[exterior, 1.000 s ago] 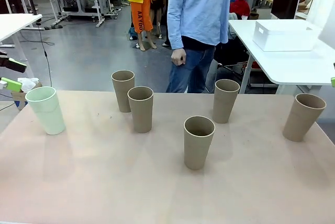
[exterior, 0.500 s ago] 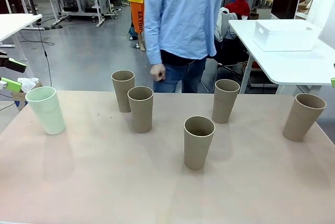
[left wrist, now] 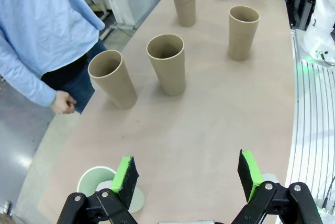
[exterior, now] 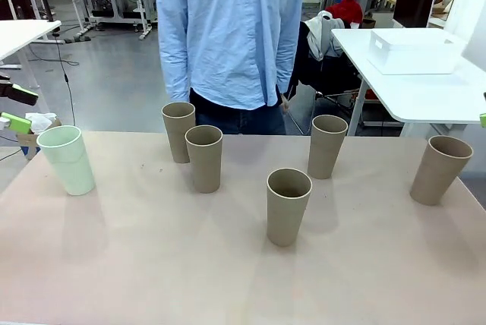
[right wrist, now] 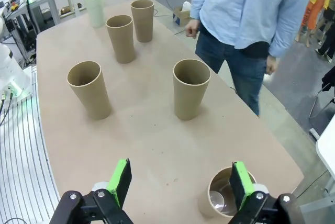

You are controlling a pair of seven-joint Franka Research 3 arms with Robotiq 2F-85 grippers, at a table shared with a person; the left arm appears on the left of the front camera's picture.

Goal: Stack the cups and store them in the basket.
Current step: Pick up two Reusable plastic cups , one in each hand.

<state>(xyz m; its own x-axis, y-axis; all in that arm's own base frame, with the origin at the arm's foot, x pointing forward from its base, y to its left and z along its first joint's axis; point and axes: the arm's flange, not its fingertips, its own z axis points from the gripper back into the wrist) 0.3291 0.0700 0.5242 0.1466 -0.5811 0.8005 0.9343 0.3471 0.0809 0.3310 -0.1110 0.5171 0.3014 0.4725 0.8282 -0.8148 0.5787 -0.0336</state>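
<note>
Found six cups [exterior: 288, 203] apart on the surface [exterior: 152, 264], none nested; basket [exterior: 414, 52] on a side table [exterior: 425, 96]. Held left pincer [left wrist: 187, 174] and right pincer [right wrist: 180, 181] wide open, empty. Called for gripping one rim squarely, lowering centred into a neighbour.

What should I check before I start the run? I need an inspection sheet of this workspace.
Surface: table, bare apart from the cups.
Job's things: five tan cups and one mint cup, all upright, apart, none stacked; basket sits on the side table, off the work table.
Clutter: nothing seen.
Grippers: left gripper open, holding nothing, above the mint cup's end; right gripper open, holding nothing, beside a tan cup.
Cables: thin black cable hanging beyond the table's left side.
Surroundings: person in a light blue shirt standing at the far edge, hands off the table.
</note>
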